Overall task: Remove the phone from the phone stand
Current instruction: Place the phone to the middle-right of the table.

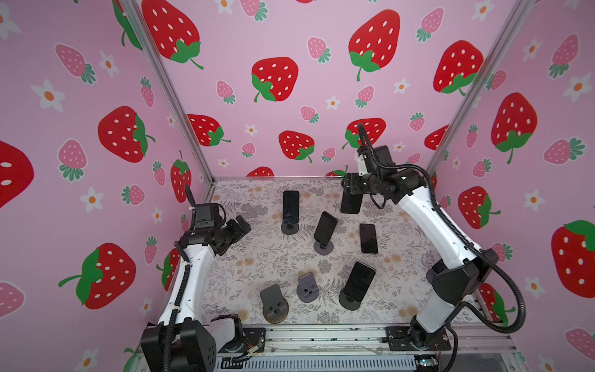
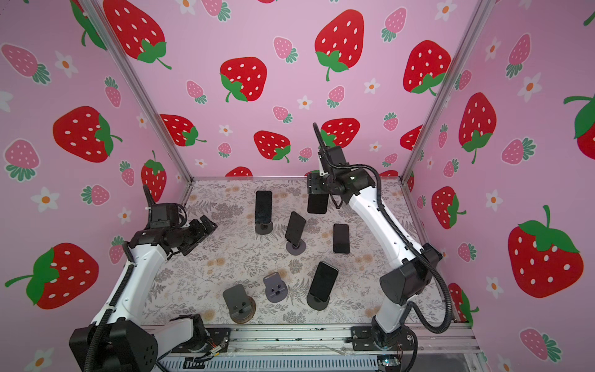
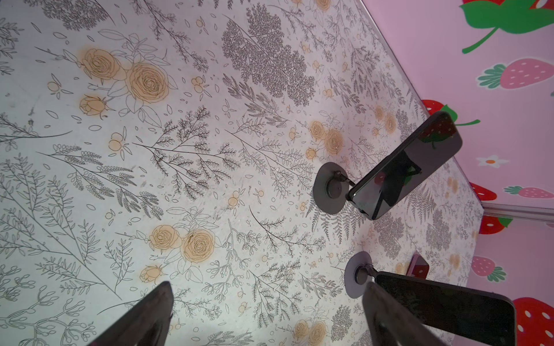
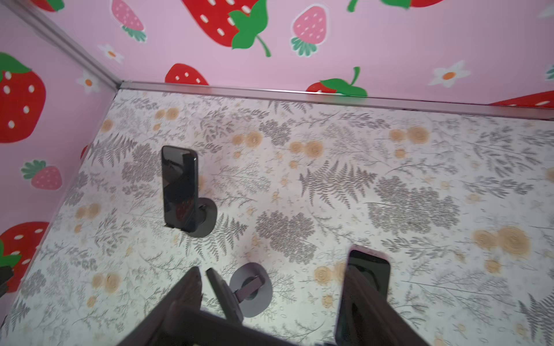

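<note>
My right gripper (image 1: 351, 195) hangs at the back right, shut across a black phone (image 1: 351, 206) held in the air, clear of any stand. In the right wrist view that phone (image 4: 239, 329) is a dark slab between the fingers. Three more black phones lean on round-based stands: back centre (image 1: 290, 207), middle (image 1: 325, 227) and front right (image 1: 359, 281). A further phone (image 1: 368, 238) lies flat on the table. My left gripper (image 1: 243, 224) is open and empty at the left, with its fingers (image 3: 150, 311) spread over bare table.
Two empty grey phone stands (image 1: 273, 302) (image 1: 307, 286) sit near the front edge. The floral table (image 1: 251, 257) is closed in by pink strawberry walls on three sides, and a metal rail (image 1: 322, 336) runs along the front.
</note>
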`<action>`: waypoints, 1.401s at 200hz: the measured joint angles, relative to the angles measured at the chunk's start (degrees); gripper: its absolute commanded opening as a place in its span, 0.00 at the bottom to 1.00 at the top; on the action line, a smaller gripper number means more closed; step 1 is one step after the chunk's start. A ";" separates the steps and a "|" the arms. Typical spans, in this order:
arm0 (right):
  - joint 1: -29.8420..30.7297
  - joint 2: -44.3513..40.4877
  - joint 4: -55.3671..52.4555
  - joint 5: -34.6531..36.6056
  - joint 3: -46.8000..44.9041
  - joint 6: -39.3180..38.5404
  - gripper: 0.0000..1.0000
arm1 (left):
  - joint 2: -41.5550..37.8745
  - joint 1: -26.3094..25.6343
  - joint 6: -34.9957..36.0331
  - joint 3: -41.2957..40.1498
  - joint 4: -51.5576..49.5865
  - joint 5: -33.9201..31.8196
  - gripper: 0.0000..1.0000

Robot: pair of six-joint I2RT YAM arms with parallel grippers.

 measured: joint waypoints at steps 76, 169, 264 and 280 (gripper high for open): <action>-14.93 -5.27 5.31 -2.69 -19.37 -1.81 0.62 | 4.22 -2.03 0.15 3.82 0.07 0.61 1.00; -22.69 -4.96 12.11 -2.38 -37.68 -2.56 0.62 | 5.79 -3.41 0.72 6.75 -0.79 3.26 1.00; -25.88 3.45 17.27 -3.80 -40.59 -2.40 0.62 | 6.19 -3.80 0.72 6.75 -0.83 3.82 1.00; -26.12 4.26 17.59 -3.91 -40.59 -2.38 0.62 | 6.36 -3.82 0.72 6.75 -0.94 4.00 1.00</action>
